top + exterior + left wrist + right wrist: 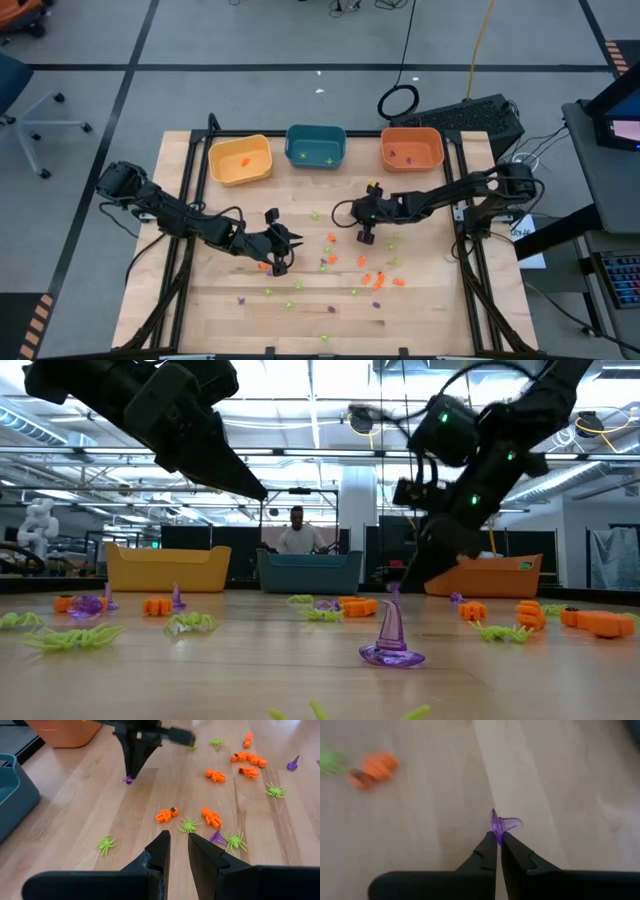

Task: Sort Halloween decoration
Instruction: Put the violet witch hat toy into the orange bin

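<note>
— Where is the right end effector (498,836)?

— Low over the desk (200,300) near its middle, fingers pressed on a purple witch hat (501,824) — the trinket sits right at the fingertips, just above the wood.

— And the left end effector (178,842)?

— Over the left-centre of the desk, fingers slightly apart, holding nothing. Orange figures (167,814), green spiders (188,825) and a purple piece (217,836) lie just ahead of its tips.

— The rest of the decoration?

— Scattered across the desk's centre and right, a few already in the yellow bin (240,159), teal bin (315,146) and orange bin (411,149).
</note>
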Controlling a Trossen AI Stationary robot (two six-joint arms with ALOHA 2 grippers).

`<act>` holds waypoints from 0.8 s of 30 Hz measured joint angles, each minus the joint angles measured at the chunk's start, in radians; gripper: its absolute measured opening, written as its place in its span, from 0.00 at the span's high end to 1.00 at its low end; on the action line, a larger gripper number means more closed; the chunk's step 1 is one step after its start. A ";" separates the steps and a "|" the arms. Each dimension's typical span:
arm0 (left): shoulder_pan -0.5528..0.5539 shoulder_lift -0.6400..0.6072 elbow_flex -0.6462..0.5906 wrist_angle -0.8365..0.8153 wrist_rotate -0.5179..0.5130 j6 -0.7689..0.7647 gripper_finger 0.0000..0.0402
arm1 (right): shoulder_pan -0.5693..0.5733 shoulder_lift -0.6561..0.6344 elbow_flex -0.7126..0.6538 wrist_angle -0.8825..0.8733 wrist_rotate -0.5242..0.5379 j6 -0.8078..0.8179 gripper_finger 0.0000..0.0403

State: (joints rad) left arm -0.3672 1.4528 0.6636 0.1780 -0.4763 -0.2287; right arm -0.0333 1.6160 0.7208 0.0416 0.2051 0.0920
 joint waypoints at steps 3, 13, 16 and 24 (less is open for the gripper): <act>0.000 0.000 0.000 0.000 0.000 0.000 0.83 | 0.017 -0.049 0.000 0.000 0.003 -0.020 1.00; 0.015 0.000 0.000 0.000 -0.004 0.036 0.83 | 0.083 -0.218 -0.061 0.038 0.002 -0.074 1.00; 0.034 0.000 0.000 0.006 -0.008 0.035 0.83 | 0.106 -0.268 -0.155 0.156 0.001 -0.041 1.00; 0.084 0.000 0.000 0.031 -0.007 0.080 0.83 | 0.119 -0.297 -0.365 0.558 0.007 0.004 1.00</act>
State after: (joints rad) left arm -0.2829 1.4525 0.6640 0.2089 -0.4830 -0.1486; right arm 0.0855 1.3190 0.3553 0.5994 0.2117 0.0961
